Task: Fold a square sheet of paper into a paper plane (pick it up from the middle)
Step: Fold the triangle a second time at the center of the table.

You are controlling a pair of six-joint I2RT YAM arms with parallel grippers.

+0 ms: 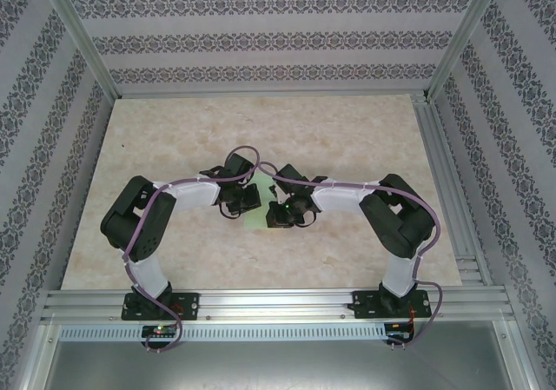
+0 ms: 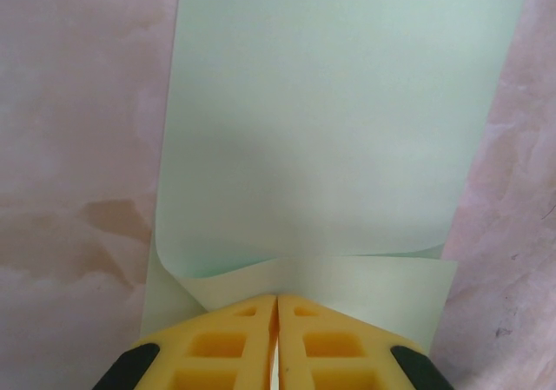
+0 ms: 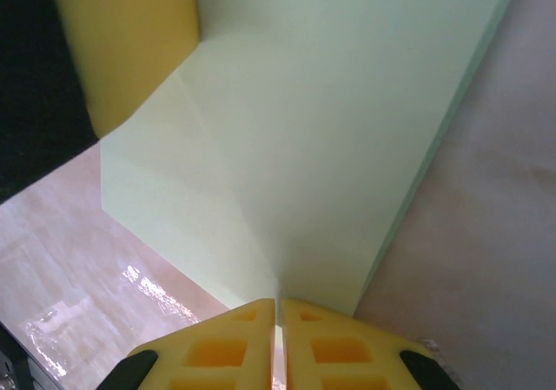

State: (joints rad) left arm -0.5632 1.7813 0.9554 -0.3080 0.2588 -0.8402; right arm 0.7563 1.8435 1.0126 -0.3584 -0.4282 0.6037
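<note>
The thin pale mint-green square sheet of paper [image 1: 258, 212] lies mid-frame in the top view on the marbled beige bench [image 1: 174, 138]. At the bottom of each wrist view, the left yellow fingers [image 2: 234, 347] pinch its curled-up near edge and the right yellow fingers [image 3: 217, 351] clamp another edge, both closed tight. My worry: uneven pulls could tear it, let it slip, or crease it crooked.

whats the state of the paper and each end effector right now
square sheet of paper, creased, lying mostly on the table, near edge curled up and pinched
left end effector, shut on the sheet's lifted edge
right end effector, shut on the sheet as well
</note>
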